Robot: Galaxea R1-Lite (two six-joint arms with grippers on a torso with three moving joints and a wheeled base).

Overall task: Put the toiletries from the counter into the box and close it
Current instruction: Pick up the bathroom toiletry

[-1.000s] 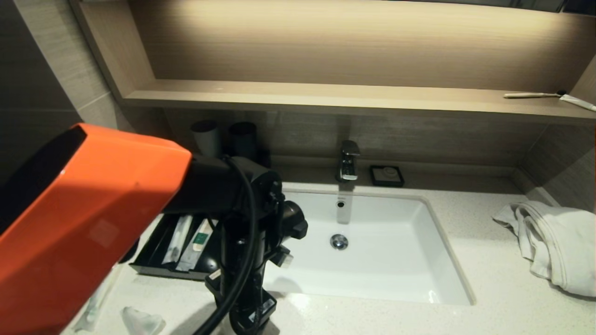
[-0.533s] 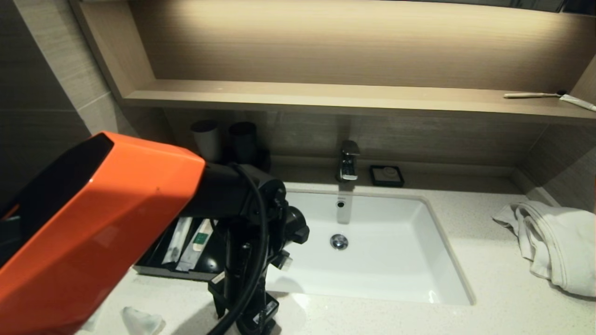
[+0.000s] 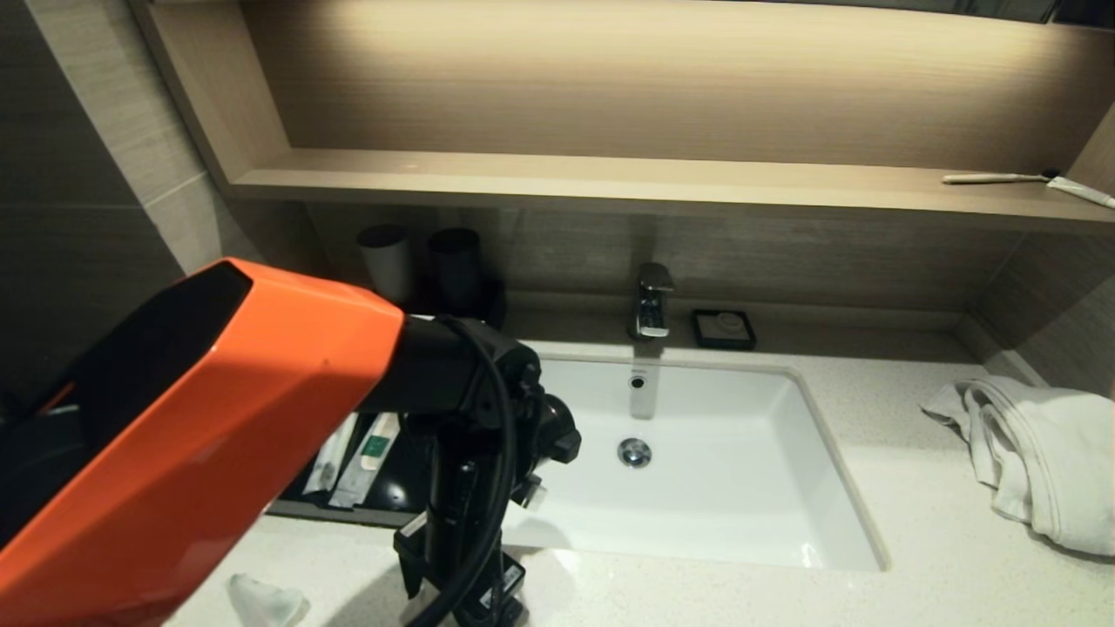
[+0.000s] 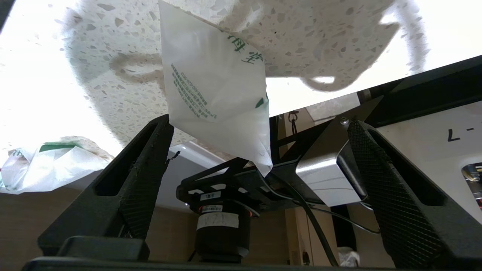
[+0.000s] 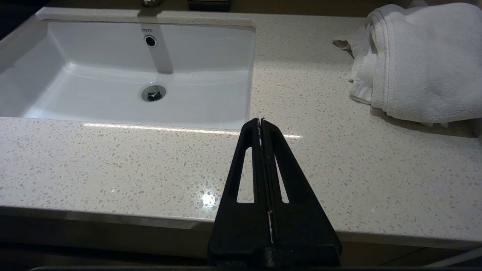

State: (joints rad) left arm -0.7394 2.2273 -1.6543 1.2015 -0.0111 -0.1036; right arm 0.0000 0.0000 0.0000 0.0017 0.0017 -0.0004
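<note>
A black box (image 3: 348,514) stands on the counter left of the sink, with two white sachets (image 3: 366,453) lying in it. My left arm reaches down over the counter's front edge in front of the box. In the left wrist view my left gripper (image 4: 260,124) is open, and a white packet with green print (image 4: 211,86) lies on the speckled counter between and just beyond its fingertips, not gripped. A second, crumpled white packet (image 4: 49,169) lies off to one side; it also shows in the head view (image 3: 261,601). My right gripper (image 5: 260,122) is shut and empty over the counter's front edge, right of the sink.
A white sink (image 3: 784,470) with a faucet (image 3: 652,300) fills the middle of the counter. A folded white towel (image 3: 1037,453) lies at the right. Two dark cups (image 3: 457,261) stand behind the box. A small black soap dish (image 3: 723,329) sits by the faucet.
My left arm has shifted to the right and a little forward, and now hides the counter strip at the far left. The right arm, box and towel have not moved.
</note>
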